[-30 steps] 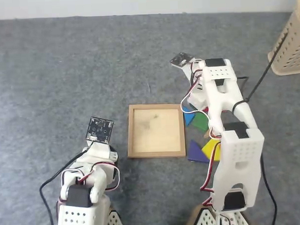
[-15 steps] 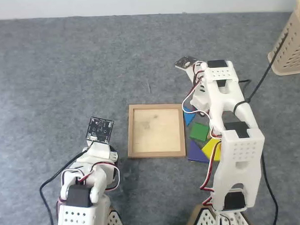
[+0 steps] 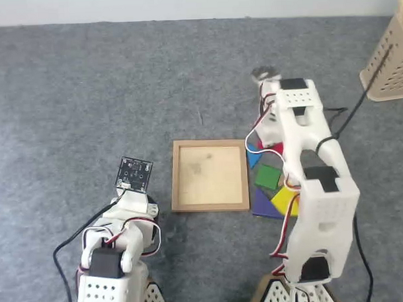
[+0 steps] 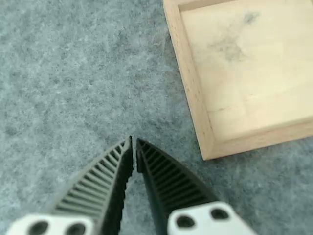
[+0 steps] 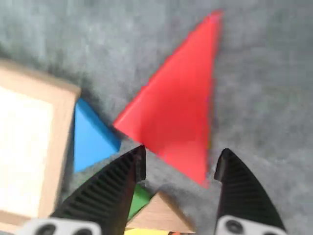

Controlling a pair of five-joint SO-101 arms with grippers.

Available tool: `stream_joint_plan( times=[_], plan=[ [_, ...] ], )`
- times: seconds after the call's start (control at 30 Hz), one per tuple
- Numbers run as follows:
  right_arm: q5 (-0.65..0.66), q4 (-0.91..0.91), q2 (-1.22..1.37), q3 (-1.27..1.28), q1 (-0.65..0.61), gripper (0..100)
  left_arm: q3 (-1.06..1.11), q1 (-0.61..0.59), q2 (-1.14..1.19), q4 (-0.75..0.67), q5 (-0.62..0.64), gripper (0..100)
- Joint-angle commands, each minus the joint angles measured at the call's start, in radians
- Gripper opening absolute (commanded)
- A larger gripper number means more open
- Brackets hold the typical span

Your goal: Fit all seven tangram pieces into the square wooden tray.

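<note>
The square wooden tray (image 3: 176, 176) lies on the grey carpet with nothing in it. The tangram pieces are bunched just right of it: a blue triangle (image 3: 255, 158), a green square (image 3: 268, 176), a purple piece (image 3: 261, 203) and a yellow triangle (image 3: 283, 199), all partly under the right arm (image 3: 300, 121). My right gripper (image 5: 183, 154) is open, its fingers either side of a corner of the big red triangle (image 5: 176, 115). The blue triangle (image 5: 90, 137) lies against the tray rim (image 5: 57, 147); a green piece (image 5: 140, 198) and a plain wooden triangle (image 5: 159, 215) lie closer. My left gripper (image 4: 133, 143) is shut over bare carpet beside the tray's corner (image 4: 205, 142).
A slatted wicker basket (image 3: 390, 51) stands at the far right edge. The left arm (image 3: 121, 227) rests at the near left of the tray. Cables trail along the right arm. Open carpet stretches behind and left of the tray.
The right arm's wrist has swung farther from the near edge, beyond the pieces. The left arm has kept still.
</note>
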Motion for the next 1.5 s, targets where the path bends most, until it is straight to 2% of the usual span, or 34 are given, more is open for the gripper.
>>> stream_joint_plan(
  times=[0.0, 0.1, 0.33, 0.47, 1.03, 1.2, 1.47],
  plan=[
    [-0.043, -0.01, -0.111, -0.003, -0.019, 24.6, -0.019, -0.002, -0.021, 0.006, 0.006, 1],
    [-0.046, -0.022, -0.099, -0.002, -0.042, 24.7, -0.019, -0.002, -0.021, 0.006, 0.006, 1],
    [-0.089, -0.203, -0.005, 0.058, -0.051, 25.5, -0.019, 0.0, -0.021, 0.006, 0.006, 1],
    [-0.097, -0.208, -0.005, 0.06, -0.067, 28.4, -0.019, 0.0, -0.021, 0.006, 0.006, 1],
    [-0.086, -0.196, 0.073, 0.054, -0.097, 27.9, -0.019, -0.002, -0.021, 0.006, 0.006, 1],
    [-0.095, -0.157, 0.097, 0.012, -0.096, 15.4, -0.019, -0.002, -0.021, 0.006, 0.006, 1],
    [-0.095, -0.156, 0.088, 0.009, -0.079, 9.1, -0.019, -0.002, -0.021, 0.006, 0.006, 1]
  ],
)
